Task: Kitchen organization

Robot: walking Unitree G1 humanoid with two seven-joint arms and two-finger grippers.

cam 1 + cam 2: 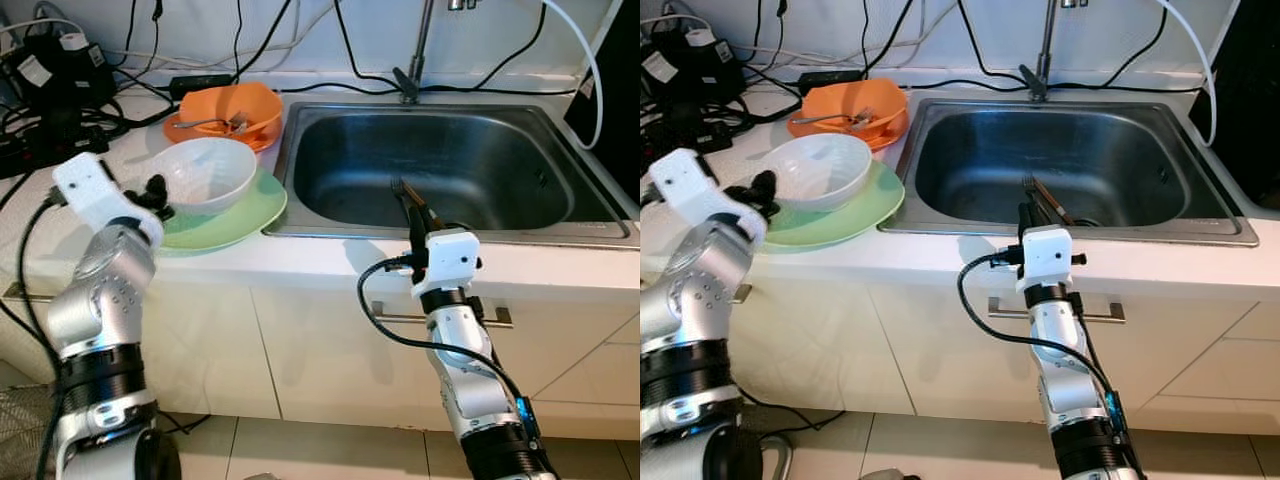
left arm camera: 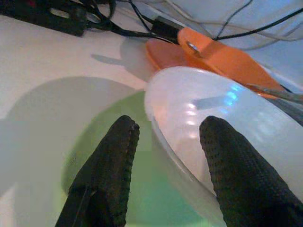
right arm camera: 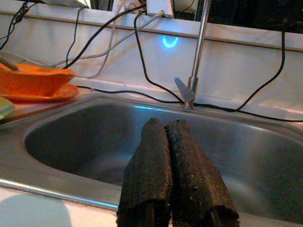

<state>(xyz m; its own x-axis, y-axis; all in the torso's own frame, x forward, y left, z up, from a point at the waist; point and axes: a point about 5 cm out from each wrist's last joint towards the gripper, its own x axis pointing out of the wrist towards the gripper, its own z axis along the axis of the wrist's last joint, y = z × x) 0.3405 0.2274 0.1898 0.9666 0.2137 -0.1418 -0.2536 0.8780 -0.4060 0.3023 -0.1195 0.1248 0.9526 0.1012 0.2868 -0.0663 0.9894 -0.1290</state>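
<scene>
A white bowl (image 1: 208, 172) rests on a light green plate (image 1: 240, 211) on the counter left of the sink. Behind them an orange bowl (image 1: 237, 110) with a fork in it sits on an orange plate (image 1: 180, 131). My left gripper (image 2: 165, 137) is open at the white bowl's left side, its fingers (image 2: 110, 165) straddling the bowl's rim low over the green plate (image 2: 113, 165). My right gripper (image 3: 165, 130) is shut with nothing in it, pointing over the front edge of the steel sink (image 1: 460, 160).
A faucet (image 1: 415, 60) stands behind the sink. Black cables and power adapters (image 1: 50, 80) crowd the counter's back left. A white hose (image 1: 590, 70) hangs at the right. Cabinet doors with a handle (image 1: 500, 318) lie below the counter.
</scene>
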